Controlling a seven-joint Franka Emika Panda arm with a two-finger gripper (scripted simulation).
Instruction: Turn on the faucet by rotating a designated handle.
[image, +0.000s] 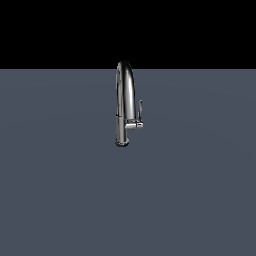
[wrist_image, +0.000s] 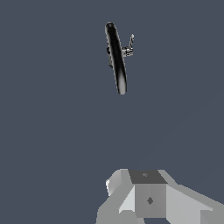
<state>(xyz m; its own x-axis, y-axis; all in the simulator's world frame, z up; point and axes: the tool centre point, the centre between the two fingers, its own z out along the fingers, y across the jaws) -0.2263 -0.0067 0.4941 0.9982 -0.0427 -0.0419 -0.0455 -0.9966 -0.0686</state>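
Observation:
The faucet (image: 123, 107) is a tall chrome gooseneck tap standing upright on the grey floor, its arched spout at the top. The handle (image: 140, 109) is a thin chrome lever pointing up from a short stub on the exterior view's right side of the column. In the wrist view I see the faucet (wrist_image: 116, 59) from above as a dark elongated arc, with the handle (wrist_image: 130, 43) beside it. Only grey blocky parts of my gripper (wrist_image: 148, 197) show at the picture's edge, far from the faucet and touching nothing. The arm is out of the exterior view.
A flat grey-blue floor (image: 60, 190) spreads all around the faucet, under a black background. No other objects show.

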